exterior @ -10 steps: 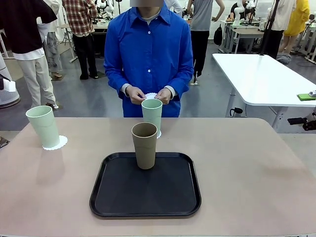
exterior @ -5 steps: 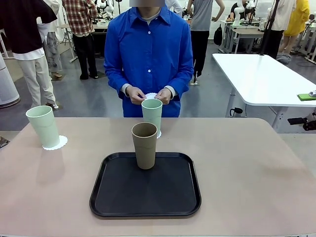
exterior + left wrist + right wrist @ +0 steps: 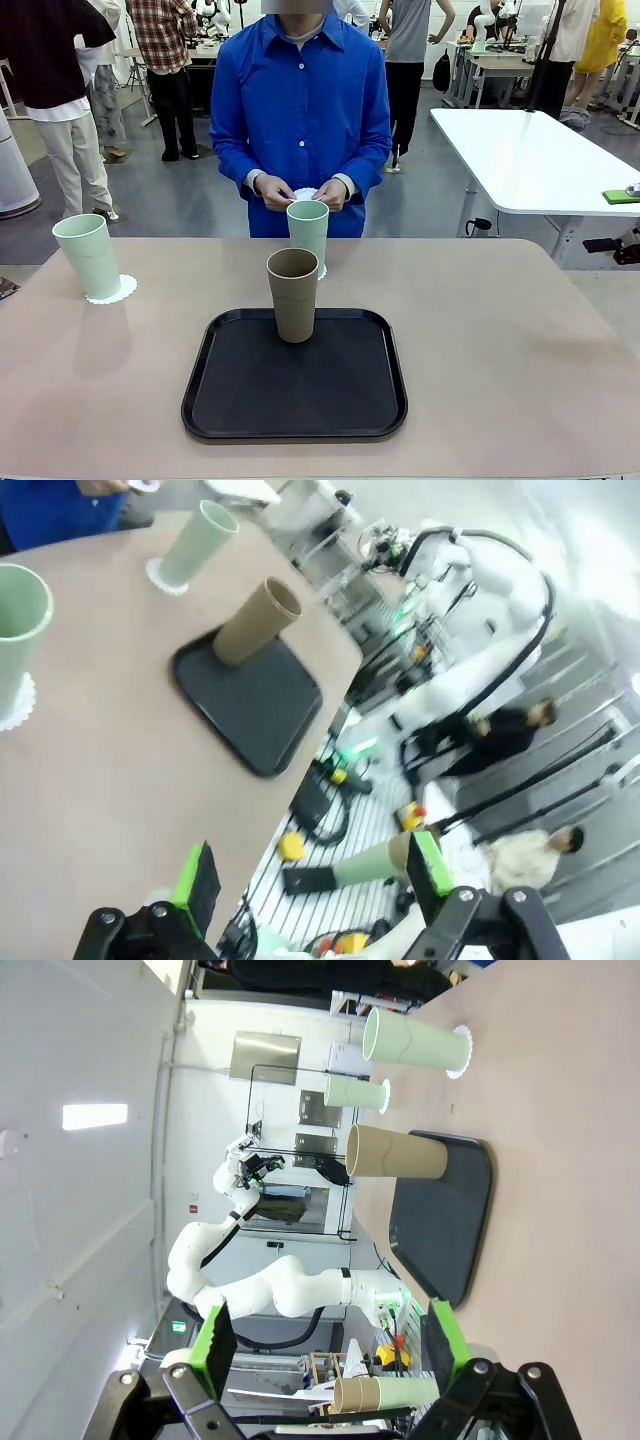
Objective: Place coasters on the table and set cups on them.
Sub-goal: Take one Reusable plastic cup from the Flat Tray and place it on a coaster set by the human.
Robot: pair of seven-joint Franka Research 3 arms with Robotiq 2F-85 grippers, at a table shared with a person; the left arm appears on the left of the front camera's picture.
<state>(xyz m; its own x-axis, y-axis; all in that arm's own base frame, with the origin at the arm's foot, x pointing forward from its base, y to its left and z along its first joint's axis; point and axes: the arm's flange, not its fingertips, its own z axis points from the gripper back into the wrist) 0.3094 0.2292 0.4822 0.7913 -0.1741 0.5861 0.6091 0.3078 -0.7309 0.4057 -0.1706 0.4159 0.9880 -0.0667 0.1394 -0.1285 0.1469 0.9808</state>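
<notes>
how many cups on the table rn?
3. Left mint cup on a coaster, far left; middle mint cup at the far edge, centre; brown cup on the black tray.

A black plastic tray with rounded corners and a raised rim point(image 3: 250, 395) lies flat, low in the middle of the front view. Beyond it stands a person in a bright blue buttoned shirt point(image 3: 300, 110). At the right is a white rounded tabletop point(image 3: 520, 150), with a flat green item point(image 3: 620, 197) at its right edge. Farther back stand a person in a plaid shirt point(image 3: 160, 35) and one in a yellow top point(image 3: 603, 35).
</notes>
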